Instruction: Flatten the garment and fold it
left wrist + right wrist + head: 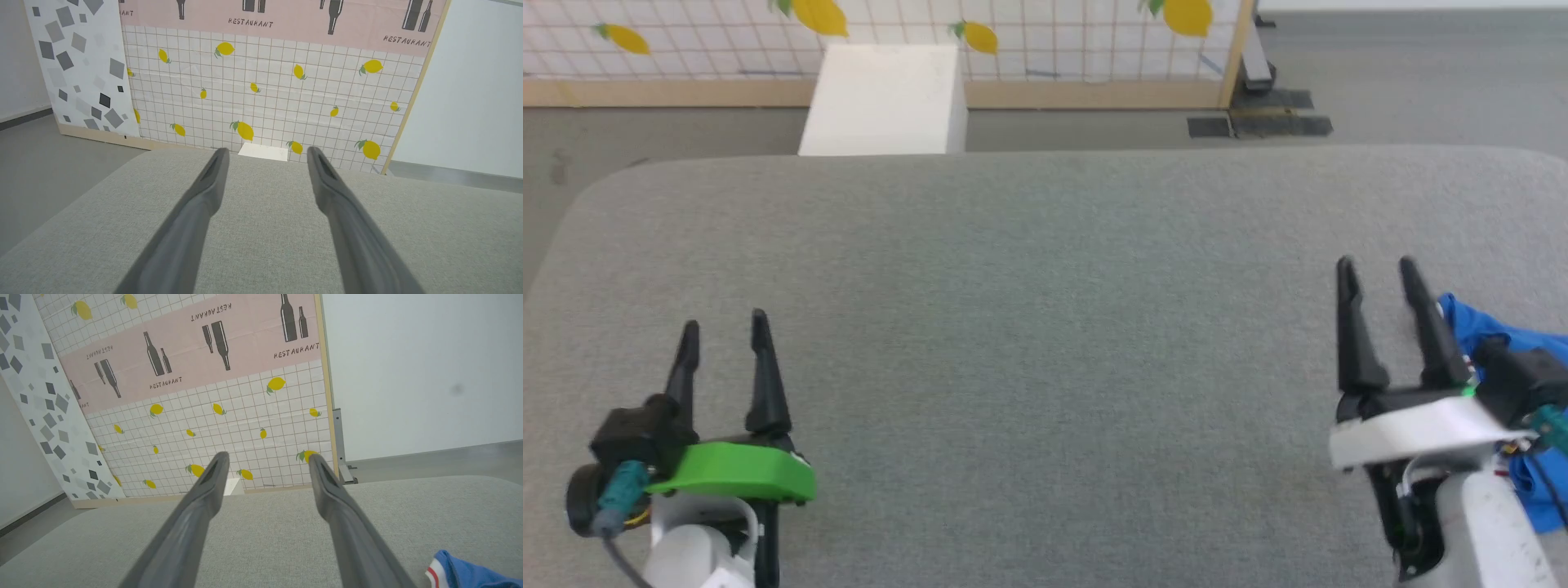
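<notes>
The blue garment (pixel 1494 331) lies bunched at the right edge of the grey table (pixel 1045 327), mostly hidden behind my right wrist. In the right wrist view a blue fold of the garment (pixel 466 573) with red-and-white trim shows at the bottom right. My right gripper (pixel 1376 265) stands open just left of the cloth, nothing between its fingers (pixel 204 498). My left gripper (pixel 725 322) is open over bare table at the lower left, far from the garment; its fingers (pixel 204 196) hold nothing.
A white box (pixel 882 98) stands on the floor beyond the table's far edge. Behind it is a lemon-patterned panel (pixel 265 94) with a wooden frame. Grey floor surrounds the table, and a dark metal base (pixel 1262 118) sits at the back right.
</notes>
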Motion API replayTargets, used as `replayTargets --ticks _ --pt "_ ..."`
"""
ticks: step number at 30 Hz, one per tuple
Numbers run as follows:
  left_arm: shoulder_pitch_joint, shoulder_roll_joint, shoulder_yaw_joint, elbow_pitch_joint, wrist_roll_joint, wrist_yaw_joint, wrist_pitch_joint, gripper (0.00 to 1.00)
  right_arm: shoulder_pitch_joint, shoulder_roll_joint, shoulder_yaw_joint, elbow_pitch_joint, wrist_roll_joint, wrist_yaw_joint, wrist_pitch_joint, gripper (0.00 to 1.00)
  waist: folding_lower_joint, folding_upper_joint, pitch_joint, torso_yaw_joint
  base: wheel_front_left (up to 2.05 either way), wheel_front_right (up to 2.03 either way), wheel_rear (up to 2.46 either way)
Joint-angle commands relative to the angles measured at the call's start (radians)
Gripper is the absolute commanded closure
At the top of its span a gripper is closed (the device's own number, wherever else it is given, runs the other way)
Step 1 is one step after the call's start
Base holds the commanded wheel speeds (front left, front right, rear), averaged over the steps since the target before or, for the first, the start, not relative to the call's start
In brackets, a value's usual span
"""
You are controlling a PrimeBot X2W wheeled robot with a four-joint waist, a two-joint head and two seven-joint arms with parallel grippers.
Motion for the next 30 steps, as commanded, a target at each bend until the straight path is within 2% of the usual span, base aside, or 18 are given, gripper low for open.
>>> replayTargets --ticks 1,6,20,21,30 --pt "-0.006 -0.005 -0.01 0.011 0.023 0.001 -0.007 0.0 0.02 0.001 0.01 0.01 -0.002 -0.002 -0.012 0.0 0.0001 0.0 -0.025 0.022 0.0 0.0 0.0" --pt "0.003 -0.02 -0.037 0.046 0.058 0.011 -0.008 0.0 0.066 0.001 0.019 0.037 -0.03 -0.002 -0.019 0.0 0.0001 0.0 -0.04 0.027 0.0 0.0 0.0" --pt "0.014 -0.037 -0.081 0.128 0.099 -0.015 -0.008 0.0 0.134 0.001 0.022 0.068 -0.064 -0.002 -0.022 0.0 0.0001 0.0 -0.05 0.025 0.0 0.0 0.0" --pt "0.008 -0.031 -0.083 0.129 0.096 -0.011 -0.004 1.0 0.121 0.001 0.021 0.067 -0.062 0.0 -0.016 1.0 0.0001 0.0 -0.05 0.025 0.0 0.0 0.0" --pt "0.011 -0.033 -0.086 0.125 0.101 -0.011 0.005 1.0 0.122 0.0 0.022 0.06 -0.068 0.0 -0.008 1.0 0.0001 0.0 -0.051 0.025 0.0 0.0 0.0"
